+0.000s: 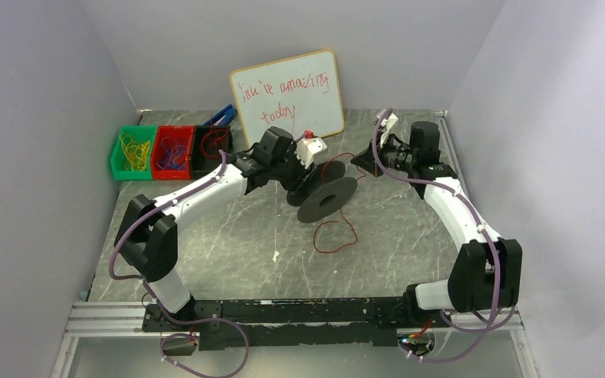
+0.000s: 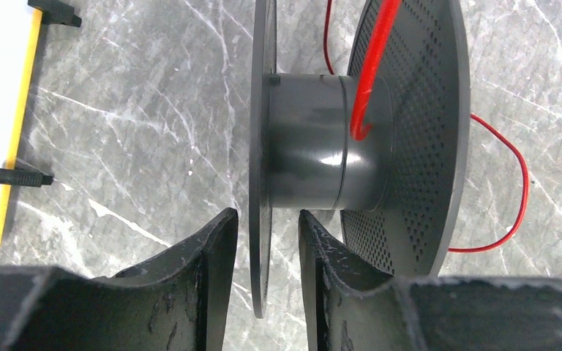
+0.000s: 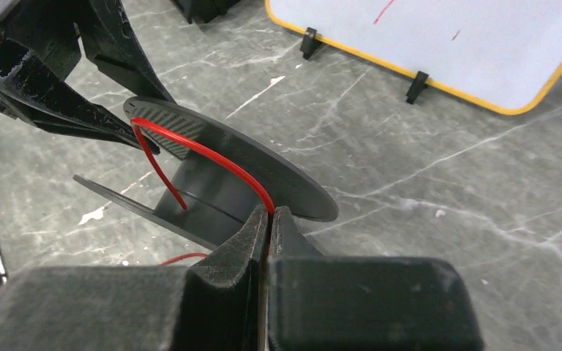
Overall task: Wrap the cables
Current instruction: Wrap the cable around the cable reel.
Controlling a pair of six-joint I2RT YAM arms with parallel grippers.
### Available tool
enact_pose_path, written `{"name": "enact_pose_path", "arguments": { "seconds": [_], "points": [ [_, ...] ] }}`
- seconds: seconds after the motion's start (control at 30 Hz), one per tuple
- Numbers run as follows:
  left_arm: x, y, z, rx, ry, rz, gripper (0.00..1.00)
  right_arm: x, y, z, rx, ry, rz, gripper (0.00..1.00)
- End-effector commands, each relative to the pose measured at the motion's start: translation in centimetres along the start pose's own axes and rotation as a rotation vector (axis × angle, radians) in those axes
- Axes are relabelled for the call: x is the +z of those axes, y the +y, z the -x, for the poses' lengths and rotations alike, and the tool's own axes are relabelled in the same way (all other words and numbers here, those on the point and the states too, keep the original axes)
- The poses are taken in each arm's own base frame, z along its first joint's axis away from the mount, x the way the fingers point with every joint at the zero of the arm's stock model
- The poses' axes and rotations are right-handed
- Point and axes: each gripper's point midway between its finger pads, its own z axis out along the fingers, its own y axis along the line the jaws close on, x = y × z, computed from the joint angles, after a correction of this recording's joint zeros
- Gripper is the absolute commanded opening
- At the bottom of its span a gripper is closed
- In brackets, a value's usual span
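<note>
A black spool is at the table's middle, tilted, its lower disc near the surface. My left gripper straddles the spool's thin flange and stands open, with a gap on each side of the flange. The red cable runs over the perforated flange down to the hub. My right gripper is shut on the cable just beside the spool. More cable lies in a loose loop on the table in front of the spool. In the top view the left gripper and right gripper face each other across the spool.
A whiteboard with red writing leans at the back wall. Left of it stand a green bin of yellow loops, a red bin and a black bin. Grey walls close in on both sides.
</note>
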Motion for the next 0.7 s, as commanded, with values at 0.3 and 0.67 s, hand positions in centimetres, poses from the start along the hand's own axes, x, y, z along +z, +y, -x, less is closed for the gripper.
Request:
{"name": "enact_pose_path", "arguments": {
  "seconds": [0.3,0.67],
  "points": [
    [-0.2,-0.8,0.1,-0.061,-0.027,-0.014,0.42,1.6,0.6,-1.2,0.182,-0.036,0.132,0.0],
    [-0.2,-2.1,-0.2,-0.107,-0.032,-0.093,0.44,2.5,-0.6,-3.1,0.354,-0.048,0.125,0.0]
  ]
}}
